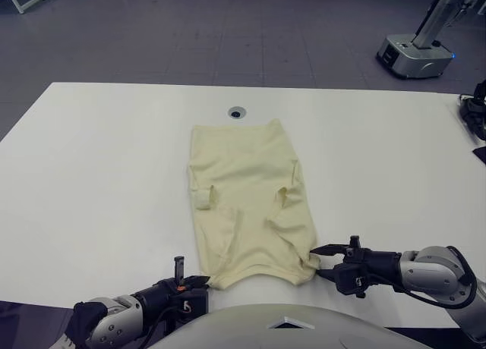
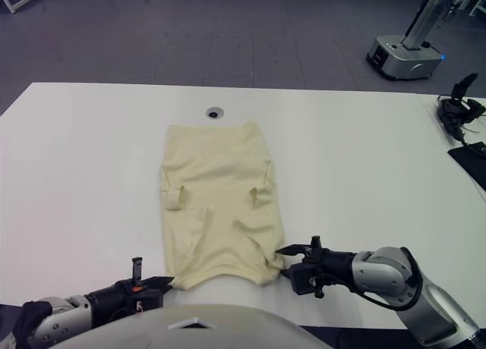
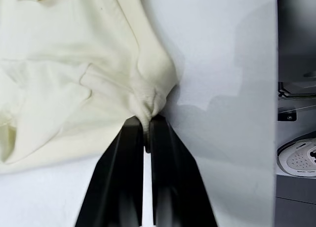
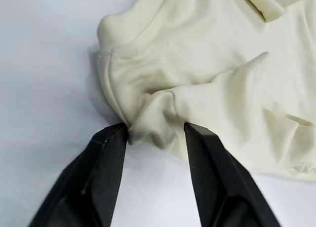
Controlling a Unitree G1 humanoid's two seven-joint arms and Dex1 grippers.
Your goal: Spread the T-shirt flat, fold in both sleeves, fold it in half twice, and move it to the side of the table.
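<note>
A pale yellow T-shirt [image 1: 247, 197] lies lengthwise on the white table [image 1: 99, 159], both sleeves folded in over its body. My left gripper [image 3: 146, 124] is at the shirt's near left corner [image 1: 209, 279], shut on a pinched bunch of fabric. At the near right corner, my right gripper [image 4: 155, 131] stands open, its two black fingers [image 4: 111, 153] straddling the bunched hem, which lies between them. In the head view the right gripper [image 1: 315, 260] rests low at the table's front edge.
A round grommet hole [image 1: 237, 112] sits in the table just beyond the shirt's far end. Black cables and gear [image 1: 474, 110] lie at the table's right edge. Another robot's base [image 1: 415, 57] stands on the floor behind. Bare table lies on both sides of the shirt.
</note>
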